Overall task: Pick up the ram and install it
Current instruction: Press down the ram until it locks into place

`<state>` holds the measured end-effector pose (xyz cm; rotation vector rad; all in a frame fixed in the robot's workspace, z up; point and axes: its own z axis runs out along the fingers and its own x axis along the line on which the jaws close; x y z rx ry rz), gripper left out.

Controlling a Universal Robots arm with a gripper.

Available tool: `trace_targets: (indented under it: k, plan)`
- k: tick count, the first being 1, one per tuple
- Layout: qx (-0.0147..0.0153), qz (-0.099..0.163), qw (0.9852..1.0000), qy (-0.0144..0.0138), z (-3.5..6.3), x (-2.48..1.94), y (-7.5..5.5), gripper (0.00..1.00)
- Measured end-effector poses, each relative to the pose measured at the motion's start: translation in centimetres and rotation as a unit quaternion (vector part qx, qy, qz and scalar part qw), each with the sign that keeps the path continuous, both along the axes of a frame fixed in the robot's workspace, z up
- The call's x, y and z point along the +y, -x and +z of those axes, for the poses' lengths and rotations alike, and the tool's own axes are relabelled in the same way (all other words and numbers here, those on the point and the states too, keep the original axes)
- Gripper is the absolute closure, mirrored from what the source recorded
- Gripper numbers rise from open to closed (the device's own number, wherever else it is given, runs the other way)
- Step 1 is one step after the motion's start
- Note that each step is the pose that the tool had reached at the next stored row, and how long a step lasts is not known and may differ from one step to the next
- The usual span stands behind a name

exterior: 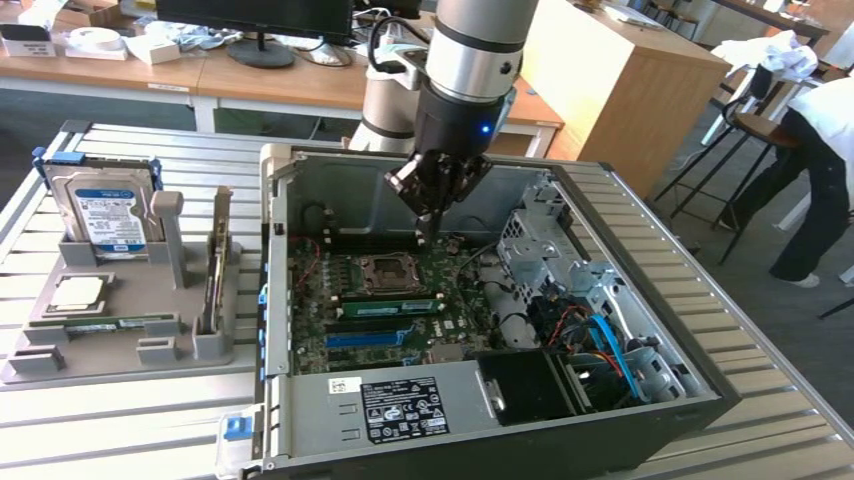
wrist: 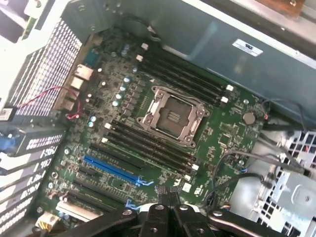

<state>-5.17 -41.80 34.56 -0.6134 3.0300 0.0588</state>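
Hand [exterior: 426, 228] hovers shut and empty above the green motherboard [exterior: 400, 310] in the open grey computer case [exterior: 627, 300]. Judged: ram not yet picked; the hand must open first.

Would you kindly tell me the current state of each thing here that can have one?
Gripper: shut, empty, over the motherboard.
Computer case: side open, lying flat.
CPU socket: bare, no cooler.
Hard drive: upright in the holder.
Flat ram stick: lying in the holder, untouched.
Upright stick: on edge in the holder.
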Motion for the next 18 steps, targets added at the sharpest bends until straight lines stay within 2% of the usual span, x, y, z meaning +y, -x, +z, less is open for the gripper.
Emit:
trace_targets:
  k: [5,10,18]
  plan:
    - [0.0,-0.038,0.9993,0.0,-0.12,0.0,0.02,0.9]
    - [0.0,-0.076,0.9971,0.0,-0.2,0.0,0.02,0.9]
    - [0.0,-0.079,0.9968,0.0,-0.21,0.01,0.03,0.9]
